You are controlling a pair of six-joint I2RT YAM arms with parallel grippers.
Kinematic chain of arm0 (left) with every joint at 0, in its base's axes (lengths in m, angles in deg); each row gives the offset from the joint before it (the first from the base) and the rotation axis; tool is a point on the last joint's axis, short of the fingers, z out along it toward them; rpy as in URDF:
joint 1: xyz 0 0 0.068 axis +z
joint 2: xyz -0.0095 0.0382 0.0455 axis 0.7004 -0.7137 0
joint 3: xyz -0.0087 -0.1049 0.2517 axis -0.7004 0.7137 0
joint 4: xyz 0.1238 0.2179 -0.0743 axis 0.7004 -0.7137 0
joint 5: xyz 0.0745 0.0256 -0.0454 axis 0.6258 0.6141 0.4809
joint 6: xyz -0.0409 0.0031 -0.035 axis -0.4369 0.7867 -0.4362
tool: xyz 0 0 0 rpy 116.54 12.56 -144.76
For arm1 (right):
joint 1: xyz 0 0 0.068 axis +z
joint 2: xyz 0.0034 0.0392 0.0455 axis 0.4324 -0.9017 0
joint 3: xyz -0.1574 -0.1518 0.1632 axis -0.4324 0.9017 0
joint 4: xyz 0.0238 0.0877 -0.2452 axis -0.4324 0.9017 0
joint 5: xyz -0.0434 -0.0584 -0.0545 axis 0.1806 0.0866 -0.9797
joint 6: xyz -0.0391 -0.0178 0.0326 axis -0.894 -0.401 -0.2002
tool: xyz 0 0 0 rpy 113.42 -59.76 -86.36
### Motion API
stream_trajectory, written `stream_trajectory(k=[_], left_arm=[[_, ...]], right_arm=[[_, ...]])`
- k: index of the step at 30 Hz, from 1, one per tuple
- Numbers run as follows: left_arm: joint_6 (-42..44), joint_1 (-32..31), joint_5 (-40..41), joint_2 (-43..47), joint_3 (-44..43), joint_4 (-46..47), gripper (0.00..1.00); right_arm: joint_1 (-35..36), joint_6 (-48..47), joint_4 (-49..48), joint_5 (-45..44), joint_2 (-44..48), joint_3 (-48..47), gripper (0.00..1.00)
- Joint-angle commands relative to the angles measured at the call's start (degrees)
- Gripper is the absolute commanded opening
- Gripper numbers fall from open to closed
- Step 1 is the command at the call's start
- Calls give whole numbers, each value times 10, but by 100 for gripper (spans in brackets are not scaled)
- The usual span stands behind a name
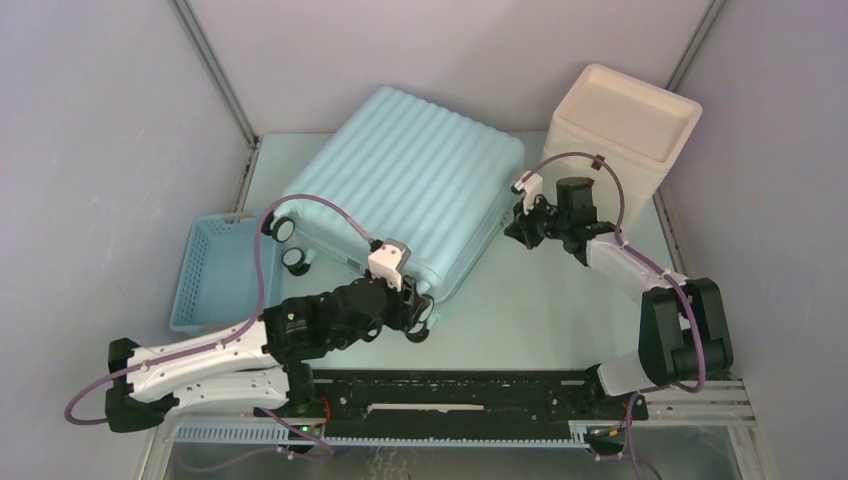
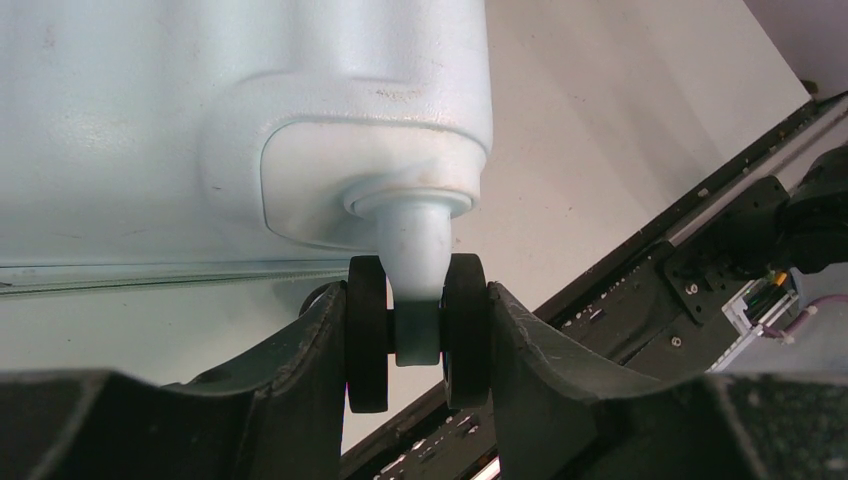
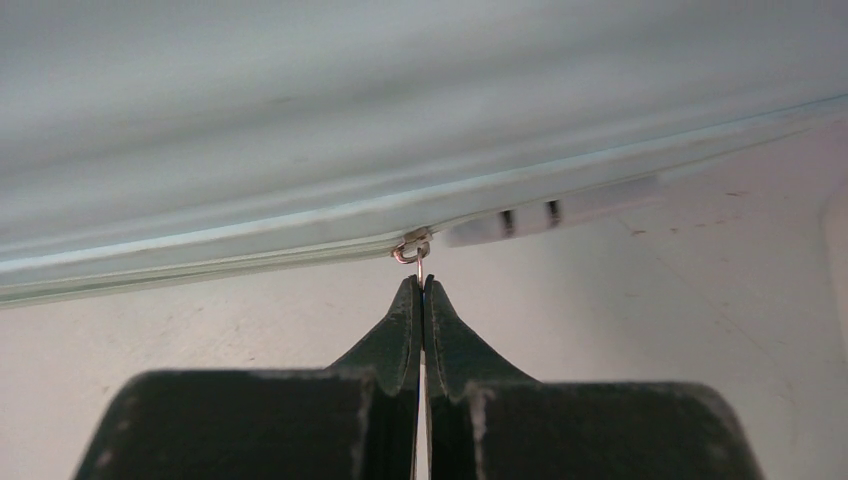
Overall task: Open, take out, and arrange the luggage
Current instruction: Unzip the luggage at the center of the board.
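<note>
The pale mint-blue ribbed luggage [image 1: 415, 180] lies flat and closed in the middle of the table. My left gripper [image 1: 418, 318] is at its near corner, shut on the pale mint-blue stem of a wheel [image 2: 418, 330], one finger pressing each side. My right gripper [image 1: 520, 228] is at the luggage's right side edge. In the right wrist view its jaws are pinched together on the thin metal zipper pull [image 3: 420, 270], which hangs from the slider [image 3: 411, 246] on the zip seam [image 3: 250, 230]. The inside of the luggage is hidden.
A small blue slatted basket [image 1: 218, 272] stands left of the luggage. A cream-white box [image 1: 620, 125] stands at the back right, just behind my right arm. Two more luggage wheels [image 1: 288, 243] point toward the basket. The black base rail [image 1: 450, 395] runs along the near edge.
</note>
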Motion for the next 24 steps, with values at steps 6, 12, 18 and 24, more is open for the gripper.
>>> stream_trajectory(k=[6,12,18,24], left_arm=[[59,0,-11,49,18,-28,0],[65,0,-21,62,33,-21,0],[75,0,-30,83,50,-13,0],[92,0,-46,83,57,-3,0]], right_arm=[[-60,-33,-33,-108,-50,-72,0],[-90,-30,-57,-112,-102,-118,0],[-120,-27,-72,-114,-147,-167,0],[-155,-21,-77,-111,-190,-212,0]])
